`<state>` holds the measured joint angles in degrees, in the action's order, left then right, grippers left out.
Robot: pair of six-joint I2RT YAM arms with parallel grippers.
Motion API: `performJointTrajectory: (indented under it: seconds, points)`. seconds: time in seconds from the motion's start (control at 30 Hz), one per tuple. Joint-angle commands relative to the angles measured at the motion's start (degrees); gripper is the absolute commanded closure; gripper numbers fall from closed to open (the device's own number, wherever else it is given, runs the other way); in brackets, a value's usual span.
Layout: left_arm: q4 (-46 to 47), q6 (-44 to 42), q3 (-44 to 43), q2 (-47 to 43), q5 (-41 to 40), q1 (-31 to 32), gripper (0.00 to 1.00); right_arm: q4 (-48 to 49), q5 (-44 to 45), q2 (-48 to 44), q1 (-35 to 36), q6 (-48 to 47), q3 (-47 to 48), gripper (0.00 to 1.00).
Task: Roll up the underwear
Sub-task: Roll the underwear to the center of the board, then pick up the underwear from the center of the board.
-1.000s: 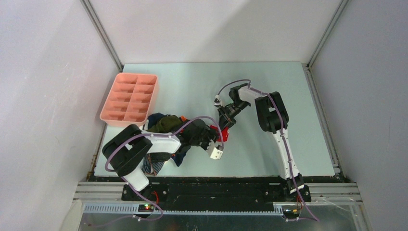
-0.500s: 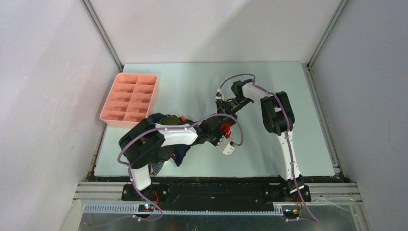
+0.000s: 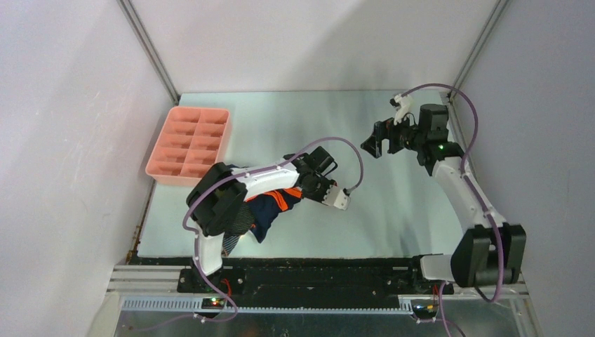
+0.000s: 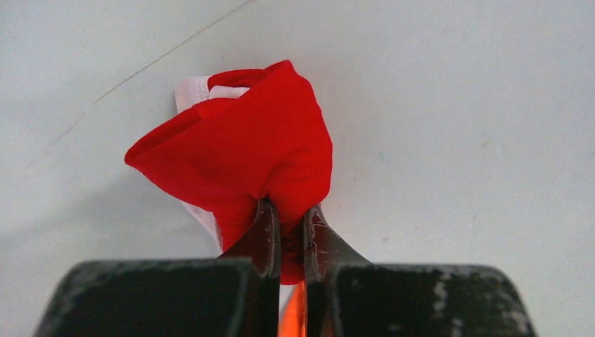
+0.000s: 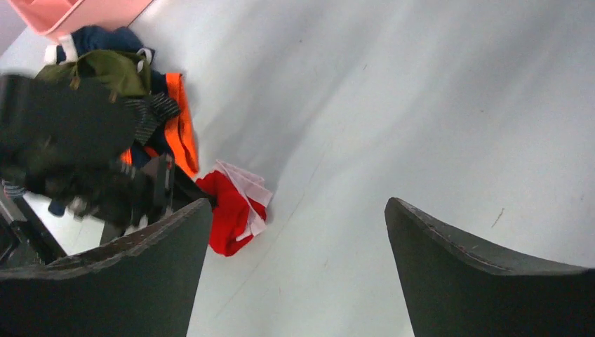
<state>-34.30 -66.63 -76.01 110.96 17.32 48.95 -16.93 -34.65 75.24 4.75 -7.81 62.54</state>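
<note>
The red-and-white underwear (image 4: 238,147) lies bunched on the table, and my left gripper (image 4: 288,210) is shut on its near fold. From the right wrist it shows as a small red heap (image 5: 228,210) beside the dark left gripper (image 5: 105,182). In the top view my left gripper (image 3: 317,184) covers it at mid-table. The other underwear lies in a pile by the left arm: navy with an orange band (image 3: 275,203), olive green (image 5: 105,70), dark striped (image 3: 228,239). My right gripper (image 3: 379,140) hangs open and empty at the back right, high above the table, well apart from the cloth.
A pink compartment tray (image 3: 188,142) stands at the back left, just beyond the pile. The left arm's white link (image 3: 263,181) lies across the pile. Frame rails run along the table's sides and near edge.
My right gripper has let go of the red underwear, opened wide and pulled away to the back right. My left gripper has shut on the red underwear and swung round over it.
</note>
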Motion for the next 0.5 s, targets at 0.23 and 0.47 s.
performJointTrajectory:
  seconds: [0.23,0.47]
  points:
    - [-21.19,20.4,-5.72,14.08,33.95,-7.64,1.0,-12.83,-3.9,-26.2,9.09,-38.58,-24.3,0.09]
    - [-30.21,17.57,-12.39,18.17,37.64,-8.79,1.0,7.15,4.28,-22.99,25.54,-47.71,-33.94,0.12]
